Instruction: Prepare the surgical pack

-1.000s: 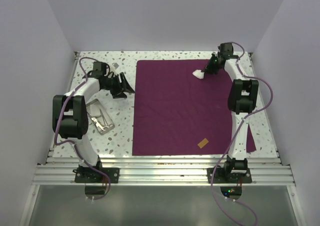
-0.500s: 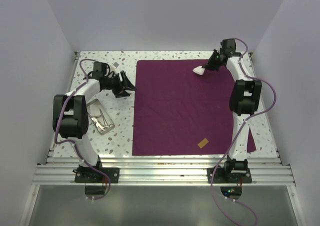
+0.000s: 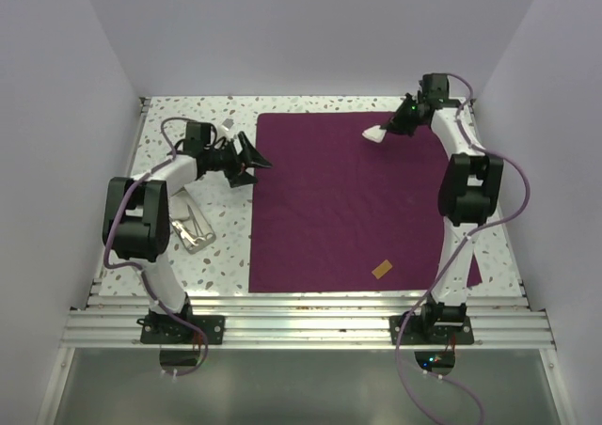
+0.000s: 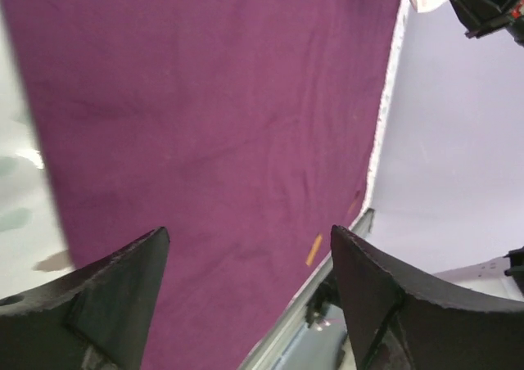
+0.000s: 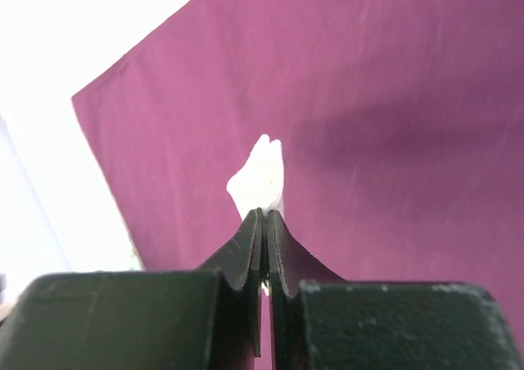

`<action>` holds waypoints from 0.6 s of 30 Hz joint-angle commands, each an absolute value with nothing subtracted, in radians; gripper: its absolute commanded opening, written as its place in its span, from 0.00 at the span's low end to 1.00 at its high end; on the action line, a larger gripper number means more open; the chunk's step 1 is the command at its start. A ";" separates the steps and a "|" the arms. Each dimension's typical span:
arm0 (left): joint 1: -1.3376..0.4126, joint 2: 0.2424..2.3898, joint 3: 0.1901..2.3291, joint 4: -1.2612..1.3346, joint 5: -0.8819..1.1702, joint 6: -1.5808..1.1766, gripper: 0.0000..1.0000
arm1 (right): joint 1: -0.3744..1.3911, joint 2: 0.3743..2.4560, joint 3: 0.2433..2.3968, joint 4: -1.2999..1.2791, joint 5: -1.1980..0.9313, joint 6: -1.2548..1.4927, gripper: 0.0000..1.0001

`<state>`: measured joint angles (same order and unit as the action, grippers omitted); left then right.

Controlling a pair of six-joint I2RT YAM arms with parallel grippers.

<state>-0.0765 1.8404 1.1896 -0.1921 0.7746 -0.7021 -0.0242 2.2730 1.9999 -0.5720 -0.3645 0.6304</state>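
Both arms have moved. Now the left claw (image 3: 252,154) has slid across the speckled table (image 3: 226,256) to the left edge of the purple cloth (image 3: 339,209). Its two fingers have spread wide apart, with nothing between them. The right claw (image 3: 399,122) has pulled back a little toward the far side and taken the white gauze (image 3: 374,133) with it. That claw is pinched tight on the gauze, which hangs just over the far edge of the cloth.

I think the job now is to hand the gauze to the left claw. To do it well, the right claw should hold the soft gauze up until the left claw has gripped it. The left claw should not bump or wrinkle the cloth.

The steel tray (image 3: 203,242) sits on the table left of the cloth, with thin steel tools (image 3: 193,226) inside. A small orange tab (image 3: 382,269) lies near the cloth's front edge.
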 commanded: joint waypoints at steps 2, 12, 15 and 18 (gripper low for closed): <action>-0.145 1.758 1.126 0.058 0.839 -0.928 0.88 | 0.020 2.006 1.861 -0.509 -0.423 0.713 0.00; -0.350 1.637 0.924 0.543 0.637 -1.414 1.00 | 0.152 1.711 1.494 -0.354 -0.436 0.847 0.00; -0.400 1.631 0.907 0.647 0.554 -1.529 1.00 | 0.184 1.666 1.441 -0.345 -0.431 0.880 0.00; -0.454 1.621 0.930 0.629 0.486 -1.532 1.00 | 0.204 1.618 1.414 -0.345 -0.440 0.905 0.00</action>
